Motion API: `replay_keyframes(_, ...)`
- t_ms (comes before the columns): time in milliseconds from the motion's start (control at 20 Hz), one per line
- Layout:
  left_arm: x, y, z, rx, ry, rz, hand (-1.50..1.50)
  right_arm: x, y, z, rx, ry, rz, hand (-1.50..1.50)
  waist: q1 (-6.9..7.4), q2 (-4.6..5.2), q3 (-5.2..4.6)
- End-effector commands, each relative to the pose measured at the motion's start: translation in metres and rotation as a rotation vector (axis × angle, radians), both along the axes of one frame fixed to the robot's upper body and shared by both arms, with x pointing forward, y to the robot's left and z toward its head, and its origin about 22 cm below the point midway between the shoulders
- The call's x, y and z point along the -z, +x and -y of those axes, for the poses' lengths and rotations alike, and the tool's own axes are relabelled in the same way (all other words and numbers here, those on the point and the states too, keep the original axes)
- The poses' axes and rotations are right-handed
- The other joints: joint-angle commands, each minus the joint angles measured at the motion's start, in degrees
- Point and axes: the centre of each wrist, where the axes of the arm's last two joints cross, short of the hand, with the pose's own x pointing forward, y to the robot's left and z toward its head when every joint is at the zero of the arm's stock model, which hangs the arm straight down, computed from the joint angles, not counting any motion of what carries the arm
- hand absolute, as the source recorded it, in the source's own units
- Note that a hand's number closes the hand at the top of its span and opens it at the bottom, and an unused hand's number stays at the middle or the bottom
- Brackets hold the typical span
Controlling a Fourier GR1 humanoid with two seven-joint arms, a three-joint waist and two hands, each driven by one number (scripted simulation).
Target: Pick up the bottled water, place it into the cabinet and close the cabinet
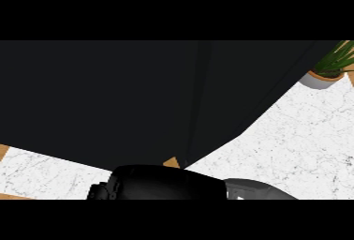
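Cabinet is the biggest thing I see: a dark mass over most of the view, covering the table except its right side and a strip along the near left edge. A faint vertical seam runs down the middle, probably where the door meets the body, but I can't tell whether the door is ajar or flush.

My robot hand, likely the right going by the grey forearm running off to the right, sits at the near edge just below the seam. Only its black back shows; can't tell whether the fingers are spread or curled, or whether they hold anything.

Bottled water: not visible. Either inside the cabinet, hidden under my hand or out of view; can't say which.

My guess is the step is closing. Push flat against the door near its free edge, follow the swing, keep the forearm clear of the seam.

Potted plant stands at the far right corner, well apart, no obstruction. Left hand not visible.
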Motion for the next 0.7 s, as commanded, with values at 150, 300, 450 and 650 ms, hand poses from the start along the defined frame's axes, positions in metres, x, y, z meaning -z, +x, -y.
replay_keyframes(150, -0.001, -0.037, -0.022, -0.050, 0.002, 0.011, -1.50, -0.012, 0.051, -0.022, 0.019, -0.026, -0.177, 1.50, -3.04, 0.07, 0.33)
replay_keyframes(300, -0.011, -0.040, -0.030, -0.048, 0.011, -0.004, -1.50, -0.007, 0.075, -0.026, 0.045, -0.009, -0.226, 1.50, -3.91, 0.21, 0.37)
replay_keyframes(450, 0.001, -0.045, -0.025, -0.071, 0.005, -0.002, -1.50, 0.000, 0.090, -0.025, 0.050, -0.030, -0.275, 1.50, -5.12, 0.21, 0.34)
replay_keyframes(650, 0.009, -0.059, -0.027, -0.108, -0.016, 0.006, -1.50, 0.025, 0.123, 0.013, 0.106, -0.008, -0.295, 1.50, -5.69, 0.29, 0.35)
